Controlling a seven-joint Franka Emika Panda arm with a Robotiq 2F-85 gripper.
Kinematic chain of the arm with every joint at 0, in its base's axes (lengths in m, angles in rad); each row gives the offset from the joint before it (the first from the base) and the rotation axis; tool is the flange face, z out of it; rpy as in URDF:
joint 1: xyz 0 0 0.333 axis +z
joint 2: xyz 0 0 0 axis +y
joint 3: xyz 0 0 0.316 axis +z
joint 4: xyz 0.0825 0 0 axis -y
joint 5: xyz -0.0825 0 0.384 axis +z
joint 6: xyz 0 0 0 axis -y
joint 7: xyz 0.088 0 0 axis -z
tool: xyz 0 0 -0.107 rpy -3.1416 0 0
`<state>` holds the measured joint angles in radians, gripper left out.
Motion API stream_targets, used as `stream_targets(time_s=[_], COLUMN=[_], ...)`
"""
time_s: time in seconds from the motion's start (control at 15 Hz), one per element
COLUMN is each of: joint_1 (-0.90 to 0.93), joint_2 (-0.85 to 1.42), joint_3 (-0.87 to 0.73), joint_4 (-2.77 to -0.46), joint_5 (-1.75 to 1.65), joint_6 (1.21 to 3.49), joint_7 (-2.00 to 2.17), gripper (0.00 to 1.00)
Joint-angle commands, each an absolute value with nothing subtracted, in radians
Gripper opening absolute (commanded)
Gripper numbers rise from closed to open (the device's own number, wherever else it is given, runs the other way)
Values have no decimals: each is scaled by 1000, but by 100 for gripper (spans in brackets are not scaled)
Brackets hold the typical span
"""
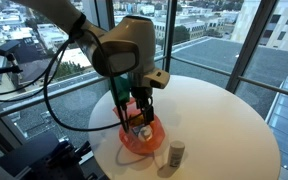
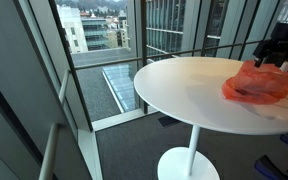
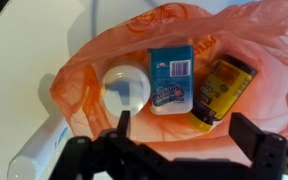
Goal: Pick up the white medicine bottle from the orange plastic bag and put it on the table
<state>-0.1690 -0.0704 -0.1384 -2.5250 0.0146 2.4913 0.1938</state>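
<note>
Hand [image 3: 184,135] hovers wide open and empty above the white medicine bottle [image 3: 124,88] in the orange plastic bag [image 3: 256,40].

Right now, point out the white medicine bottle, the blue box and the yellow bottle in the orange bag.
white medicine bottle [image 3: 124,88]: wrist view, on its round cap.
blue box [image 3: 170,78]: wrist view, middle of its printed face.
yellow bottle [image 3: 222,90]: wrist view, on its label.

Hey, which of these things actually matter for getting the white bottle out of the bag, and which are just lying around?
For the job: white medicine bottle, orange plastic bag, table, gripper.

Just lying about: blue box and yellow-and-black bottle in the bag, small upright container beside it.
</note>
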Motion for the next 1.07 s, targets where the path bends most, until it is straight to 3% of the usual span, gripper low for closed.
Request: stream_targets(time_s=[0.0, 1.0], joint_1=[-175, -191], joint_2=[-72, -34], joint_3=[-154, -193], joint_4=[-2534, -2570], joint_5=[15, 8], joint_6=[2507, 2594], joint_7=[159, 120], gripper=[100, 100])
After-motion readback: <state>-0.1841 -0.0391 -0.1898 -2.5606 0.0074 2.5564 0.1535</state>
